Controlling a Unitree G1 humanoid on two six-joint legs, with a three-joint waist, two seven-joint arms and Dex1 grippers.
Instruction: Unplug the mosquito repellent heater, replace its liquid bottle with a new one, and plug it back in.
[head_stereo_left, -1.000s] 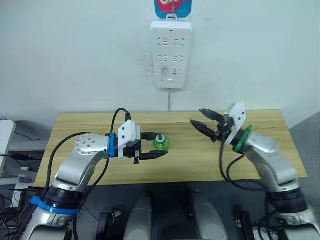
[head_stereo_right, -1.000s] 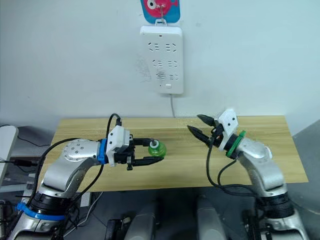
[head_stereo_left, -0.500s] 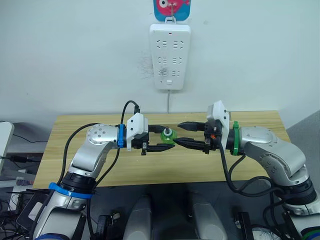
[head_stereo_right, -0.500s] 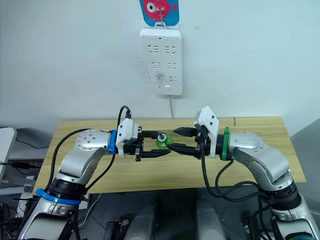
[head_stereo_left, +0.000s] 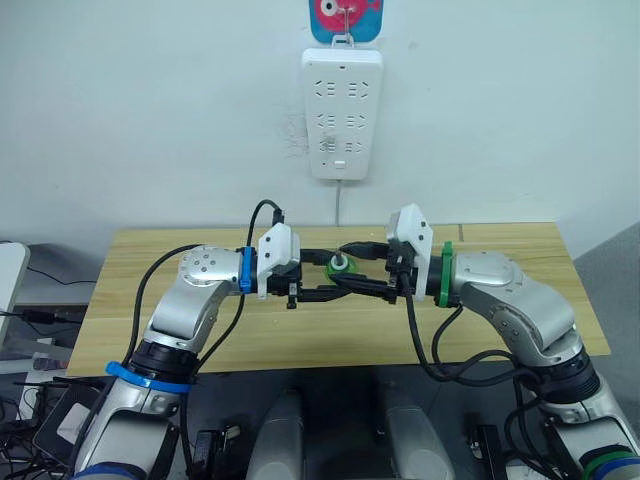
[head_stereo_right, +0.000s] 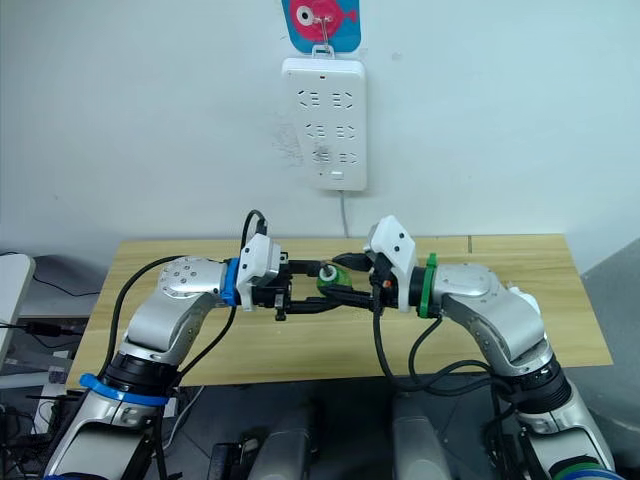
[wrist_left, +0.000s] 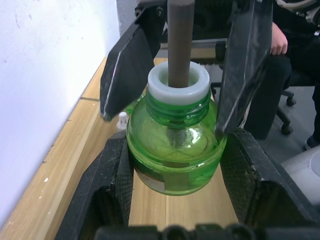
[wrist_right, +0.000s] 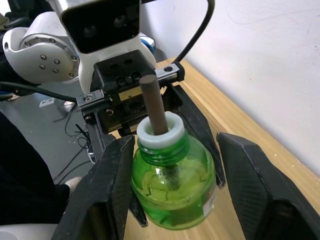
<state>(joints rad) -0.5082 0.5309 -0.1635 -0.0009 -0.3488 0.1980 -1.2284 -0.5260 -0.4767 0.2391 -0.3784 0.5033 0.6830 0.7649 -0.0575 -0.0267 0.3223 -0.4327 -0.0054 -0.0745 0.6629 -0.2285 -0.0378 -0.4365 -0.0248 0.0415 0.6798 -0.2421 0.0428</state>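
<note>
The liquid bottle (wrist_left: 175, 150) is being held in the air above the middle of the wooden worktop (head_stereo_left: 150, 300), between the two arms. It is a small round bottle of clear green plastic with a threaded neck, a white collar (wrist_left: 178, 82) at the mouth and a dark brown wick rod (wrist_left: 179, 35) standing straight out of it. Green liquid is showing inside, with the wick running down through it.

The left gripper (head_stereo_left: 328, 274) is pinching the bottle's belly, its black fingers (wrist_left: 112, 175) pressing on both sides. The right gripper (head_stereo_left: 352, 268) is facing it from the opposite side, with its fingers (wrist_right: 107, 185) spread apart and lying to either side of the bottle; in the right wrist view a gap is showing between the far finger and the glass, and contact on the near side cannot be told.

A white multi-socket power strip (head_stereo_left: 342, 110) is hanging on the wall above the worktop, under a blue-and-pink fish hook (head_stereo_left: 345, 18), with its cable (head_stereo_left: 338, 203) dropping behind the worktop.
</note>
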